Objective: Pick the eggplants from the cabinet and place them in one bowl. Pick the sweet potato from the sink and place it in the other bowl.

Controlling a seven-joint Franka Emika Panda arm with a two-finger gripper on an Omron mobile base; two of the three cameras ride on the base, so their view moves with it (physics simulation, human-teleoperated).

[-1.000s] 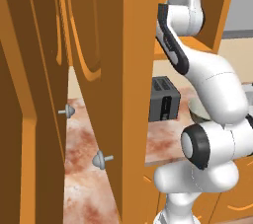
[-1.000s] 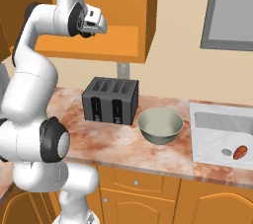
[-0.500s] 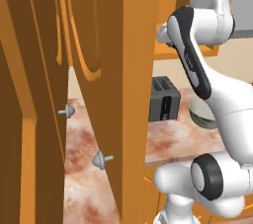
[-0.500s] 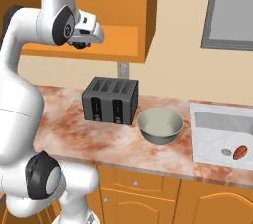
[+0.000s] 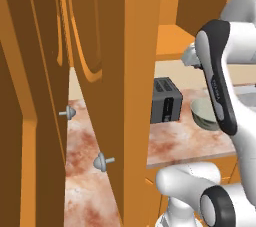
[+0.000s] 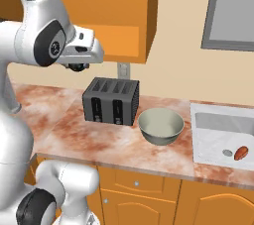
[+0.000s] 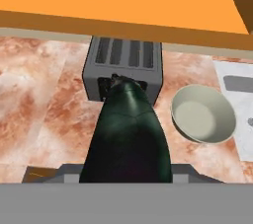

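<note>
Dark eggplant (image 7: 126,134) clamped in the gripper (image 6: 79,65), now swung clear of the cabinet (image 6: 99,11) and hanging above the toaster (image 6: 111,101). Grey-green bowl (image 6: 160,126) sits right beside the toaster near the counter's front edge, so drop-off looks next. Sweet potato (image 6: 241,152) waits in the sink (image 6: 218,125).

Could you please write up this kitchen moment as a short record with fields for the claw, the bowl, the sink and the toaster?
claw: shut on eggplant, above the counter by the cabinet
bowl: pale grey-green bowl, empty, right of the toaster in the right base view
sink: sink holds the sweet potato beside the drain
toaster: black toaster, upright, against the wall
</note>
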